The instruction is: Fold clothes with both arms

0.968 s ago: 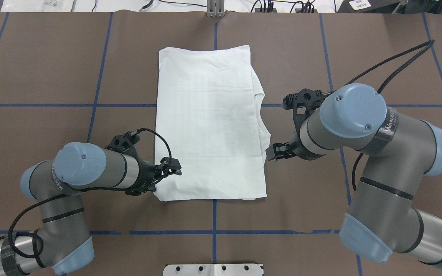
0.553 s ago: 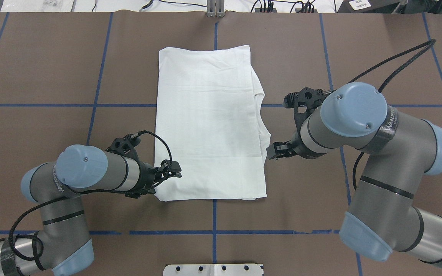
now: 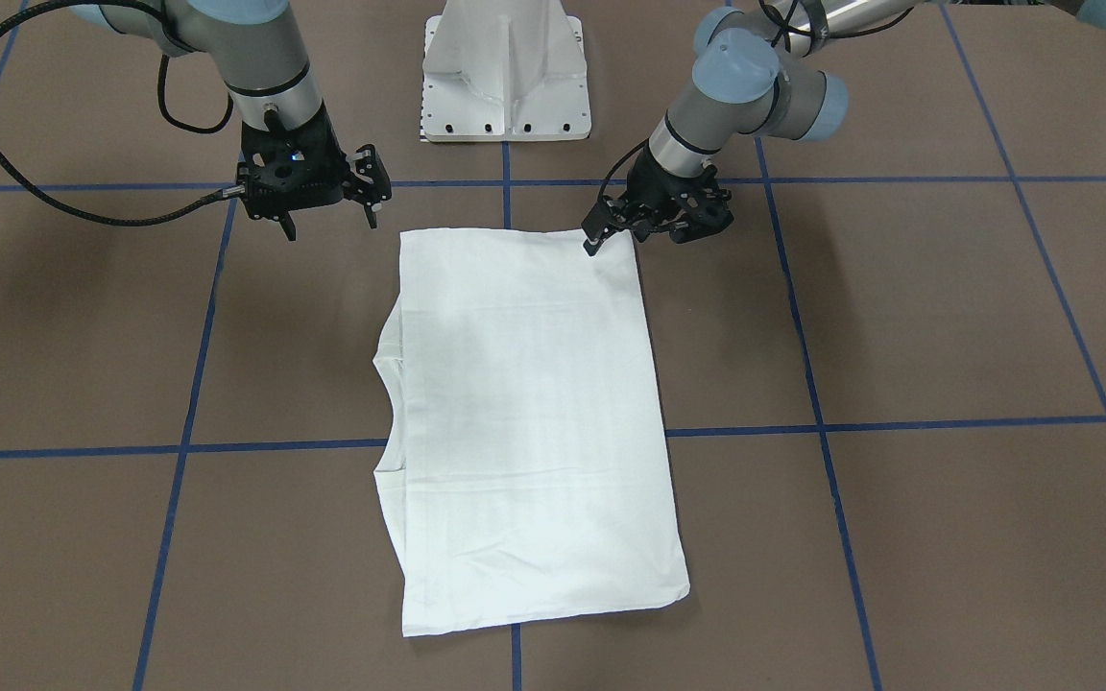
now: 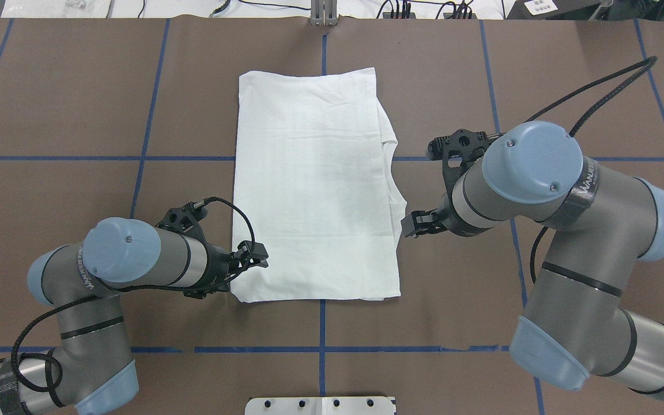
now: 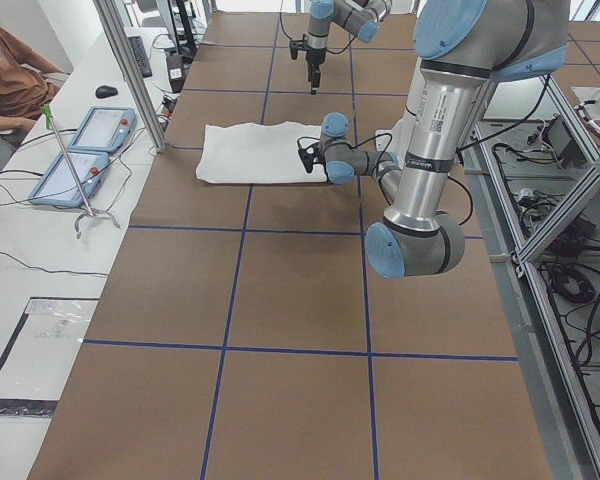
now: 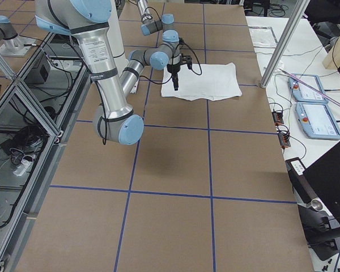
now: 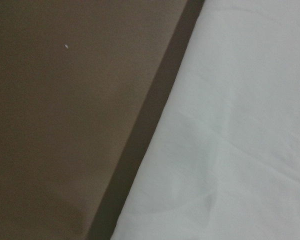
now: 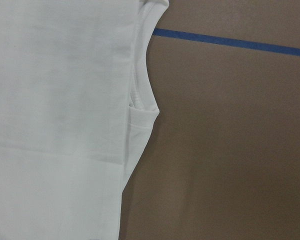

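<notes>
My left gripper (image 3: 636, 234), fingers apart, is at the white T-shirt (image 3: 524, 413) corner; my right gripper (image 3: 330, 217), also apart, hangs beside it.

You've got the T-shirt (image 4: 314, 184) lying mid-surface (image 4: 453, 300), left end effector (image 4: 253, 255) at its near-left corner, right end effector (image 4: 415, 225) just beside its right edge.

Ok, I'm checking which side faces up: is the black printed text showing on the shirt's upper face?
No, the shirt shows only plain white cloth on top in the overhead view.
</notes>
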You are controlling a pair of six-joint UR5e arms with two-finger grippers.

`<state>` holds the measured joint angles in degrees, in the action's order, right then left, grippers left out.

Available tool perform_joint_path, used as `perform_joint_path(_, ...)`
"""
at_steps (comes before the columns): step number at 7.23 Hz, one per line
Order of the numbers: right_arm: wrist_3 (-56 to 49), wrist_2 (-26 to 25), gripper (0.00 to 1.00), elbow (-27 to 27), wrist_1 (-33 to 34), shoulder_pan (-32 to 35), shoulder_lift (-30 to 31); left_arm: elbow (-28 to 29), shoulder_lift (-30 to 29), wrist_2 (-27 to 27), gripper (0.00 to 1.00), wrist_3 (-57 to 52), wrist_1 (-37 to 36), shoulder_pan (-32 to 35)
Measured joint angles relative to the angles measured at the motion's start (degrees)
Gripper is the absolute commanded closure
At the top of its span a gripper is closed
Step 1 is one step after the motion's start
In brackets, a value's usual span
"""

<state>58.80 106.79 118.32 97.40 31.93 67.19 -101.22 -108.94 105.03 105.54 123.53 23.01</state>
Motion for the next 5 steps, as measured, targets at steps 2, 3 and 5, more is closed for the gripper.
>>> perform_joint_path(2,-0.01,-0.01,0.00,-0.01,-0.02,0.17,-0.09,0.10,0.10,0.00,0.02,0.00,-0.10,-0.14)
perform_joint_path(3,-0.07,0.03,0.00,-0.02,-0.02,0.32,-0.11,0.18,0.12,0.00,0.06,0.01,-0.12,-0.26)
perform_joint_path(5,-0.16,0.14,0.00,-0.02,-0.02,0.49,-0.12,0.29,0.08,-0.46,0.24,0.02,-0.13,-0.49)
